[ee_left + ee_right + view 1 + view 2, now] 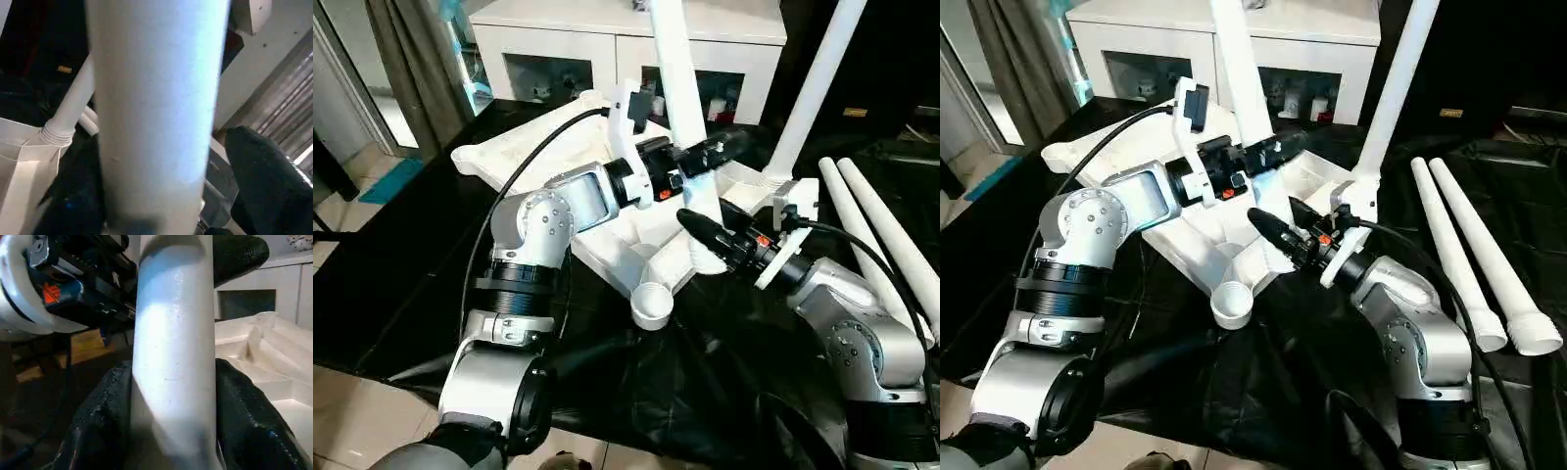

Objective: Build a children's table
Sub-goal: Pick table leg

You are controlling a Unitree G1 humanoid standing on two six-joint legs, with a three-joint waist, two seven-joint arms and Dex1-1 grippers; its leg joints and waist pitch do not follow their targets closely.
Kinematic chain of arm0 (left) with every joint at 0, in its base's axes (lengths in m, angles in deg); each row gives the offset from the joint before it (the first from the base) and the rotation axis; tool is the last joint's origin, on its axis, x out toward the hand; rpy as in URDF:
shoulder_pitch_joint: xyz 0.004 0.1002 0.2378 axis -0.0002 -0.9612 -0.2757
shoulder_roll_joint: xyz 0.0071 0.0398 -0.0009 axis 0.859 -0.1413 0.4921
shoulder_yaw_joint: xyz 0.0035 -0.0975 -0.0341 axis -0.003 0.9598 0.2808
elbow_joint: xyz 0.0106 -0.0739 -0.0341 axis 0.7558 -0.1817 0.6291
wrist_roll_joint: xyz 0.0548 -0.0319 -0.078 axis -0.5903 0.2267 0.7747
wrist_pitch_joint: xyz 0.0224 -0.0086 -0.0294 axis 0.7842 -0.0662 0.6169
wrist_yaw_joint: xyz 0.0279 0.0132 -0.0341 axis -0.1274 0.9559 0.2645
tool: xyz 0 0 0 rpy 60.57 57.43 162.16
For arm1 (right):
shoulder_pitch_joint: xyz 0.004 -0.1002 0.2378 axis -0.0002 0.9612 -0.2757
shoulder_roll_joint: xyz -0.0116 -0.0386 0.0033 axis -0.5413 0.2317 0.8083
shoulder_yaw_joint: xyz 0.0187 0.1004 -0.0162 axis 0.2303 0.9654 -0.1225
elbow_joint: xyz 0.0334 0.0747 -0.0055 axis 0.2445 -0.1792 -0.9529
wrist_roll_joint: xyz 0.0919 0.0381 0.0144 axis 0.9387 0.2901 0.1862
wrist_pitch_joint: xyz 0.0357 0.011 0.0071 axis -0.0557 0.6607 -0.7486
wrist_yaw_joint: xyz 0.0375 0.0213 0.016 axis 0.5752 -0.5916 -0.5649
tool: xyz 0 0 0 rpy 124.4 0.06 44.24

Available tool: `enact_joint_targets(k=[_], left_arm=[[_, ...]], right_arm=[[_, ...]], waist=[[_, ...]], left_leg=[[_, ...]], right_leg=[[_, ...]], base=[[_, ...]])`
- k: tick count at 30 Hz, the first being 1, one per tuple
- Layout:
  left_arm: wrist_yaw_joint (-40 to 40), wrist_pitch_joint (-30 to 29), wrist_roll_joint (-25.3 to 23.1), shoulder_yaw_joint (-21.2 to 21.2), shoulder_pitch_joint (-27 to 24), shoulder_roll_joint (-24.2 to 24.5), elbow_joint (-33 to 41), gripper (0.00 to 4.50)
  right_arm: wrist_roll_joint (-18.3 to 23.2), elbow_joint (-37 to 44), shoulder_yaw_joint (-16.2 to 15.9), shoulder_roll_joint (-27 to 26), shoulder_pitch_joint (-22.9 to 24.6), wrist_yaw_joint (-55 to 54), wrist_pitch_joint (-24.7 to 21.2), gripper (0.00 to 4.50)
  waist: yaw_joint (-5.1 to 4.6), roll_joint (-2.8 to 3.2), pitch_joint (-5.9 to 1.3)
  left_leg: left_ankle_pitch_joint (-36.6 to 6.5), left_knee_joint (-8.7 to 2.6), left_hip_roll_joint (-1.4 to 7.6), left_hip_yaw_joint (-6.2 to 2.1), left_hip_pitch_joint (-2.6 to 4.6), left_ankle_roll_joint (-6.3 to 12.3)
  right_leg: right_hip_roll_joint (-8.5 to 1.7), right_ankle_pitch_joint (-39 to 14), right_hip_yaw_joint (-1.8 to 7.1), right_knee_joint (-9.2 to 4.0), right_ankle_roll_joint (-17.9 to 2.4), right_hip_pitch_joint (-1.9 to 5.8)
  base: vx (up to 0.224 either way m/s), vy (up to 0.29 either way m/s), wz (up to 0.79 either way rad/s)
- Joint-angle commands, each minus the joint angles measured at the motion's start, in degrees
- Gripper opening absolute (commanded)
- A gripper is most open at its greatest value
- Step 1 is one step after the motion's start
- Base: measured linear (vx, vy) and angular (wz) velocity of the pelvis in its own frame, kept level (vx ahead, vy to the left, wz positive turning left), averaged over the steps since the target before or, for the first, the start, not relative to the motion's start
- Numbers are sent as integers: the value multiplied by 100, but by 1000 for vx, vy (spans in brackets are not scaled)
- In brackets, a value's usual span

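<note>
Writing: none legible | right claw clamps upright leg (677,73)

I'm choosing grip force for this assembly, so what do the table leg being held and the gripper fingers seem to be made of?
The held leg looks like hollow moulded plastic, white and smooth with a soft sheen; the loose legs on the dark sheet show open tube ends. The right gripper has fingers that look like black rubbery padding with a finely pebbled, matte surface, though hard textured plastic is possible.

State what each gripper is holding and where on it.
Only the right one holds the upright table leg: left gripper higher around its shaft, not yet closed on it, right gripper lower, near the socket end.
</note>
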Motion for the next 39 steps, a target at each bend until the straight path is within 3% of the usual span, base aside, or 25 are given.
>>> enact_joint_targets(k=[1, 5, 8, 11, 12, 15, 23, 24, 31, 34, 36, 37, 39], left_arm=[[-192, -156, 207, -26, -65, 36, 203, 327], [-692, -326, 416, -189, -236, 160, 503, 294], [-846, -324, 448, -228, -286, 177, 551, 275], [-939, -327, 546, -200, -297, 178, 563, 248], [-978, -353, 601, -181, -293, 181, 564, 240], [-1072, -388, 659, -179, -293, 202, 586, 214], [-1126, -308, 595, -231, -290, 222, 569, 199], [-1100, -233, 507, -276, -287, 235, 570, 199], [-206, 582, -754, -825, -178, 278, 476, 195], [245, 563, -948, -849, -118, 221, 439, 194], [399, 577, -1025, -873, -101, 209, 458, 193], [470, 611, -1104, -902, -99, 206, 470, 193], [600, 636, -1182, -900, -104, 179, 509, 193]], right_arm=[[224, 55, -21, 60, 60, 196, -158, 191], [443, 78, -47, 163, 164, 505, -263, 191], [538, 84, -51, 201, 203, 544, -277, 191], [636, 125, -11, 198, 208, 555, -334, 191], [665, 139, -8, 213, 214, 561, -347, 191], [700, 165, -19, 247, 236, 574, -361, 191], [669, 204, -106, 368, 302, 504, -344, 191], [643, 195, -116, 375, 282, 484, -337, 247], [-353, -147, -495, 247, -131, -394, 84, 273], [-804, -499, -664, 55, -360, -977, 170, 273], [-884, -645, -715, -32, -432, -1111, 215, 273], [-948, -743, -746, -97, -484, -1236, 227, 254], [-1020, -878, -802, -207, -570, -1412, 170, 235]], waist=[[18, -161, -434], [15, -148, -426], [11, -118, -420], [3, -125, -418], [8, -91, -421], [2, -111, -427], [-3, -103, -420], [-5, -101, -419], [-29, -126, -424], [-69, -126, -420], [-69, -151, -425], [-69, -131, -432], [-74, -159, -436]], left_leg=[[-790, -347, 240, -133, 93, 517], [-828, -354, 244, -136, 86, 528], [-934, -361, 249, -138, 103, 456], [-1021, -372, 252, -139, 114, 386], [-1023, -370, 252, -144, 116, 378], [-971, -373, 254, -144, 112, 374], [-1041, -376, 248, -142, 107, 343], [-1052, -379, 252, -144, 110, 336], [-978, -380, 252, -147, 101, 232], [-985, -380, 247, -146, 96, 179], [-971, -374, 244, -137, 108, 212], [-905, -374, 247, -143, 105, 241], [-800, -367, 244, -133, 102, 305]], right_leg=[[-300, -1183, 207, -425, -1164, 303], [-299, -1195, 207, -433, -1190, 300], [-302, -1343, 210, -450, -1154, 284], [-299, -1394, 209, -459, -1142, 281], [-300, -1374, 210, -451, -1149, 280], [-295, -1235, 212, -443, -1157, 288], [-300, -1334, 212, -459, -1145, 291], [-300, -1349, 213, -459, -1141, 288], [-305, -1312, 224, -453, -1031, 286], [-301, -1362, 219, -447, -1019, 280], [-295, -1331, 224, -451, -1031, 280], [-290, -1214, 222, -434, -1057, 280], [-279, -1021, 222, -418, -1118, 280]], base=[[0, 0, 0], [0, 0, 0], [0, 0, 0], [0, 0, 0], [0, 0, 0], [0, 0, 0], [0, 0, 0], [0, 0, 0], [0, 0, 0], [0, 0, 0], [0, 0, 0], [0, 0, 0], [0, 0, 0]])
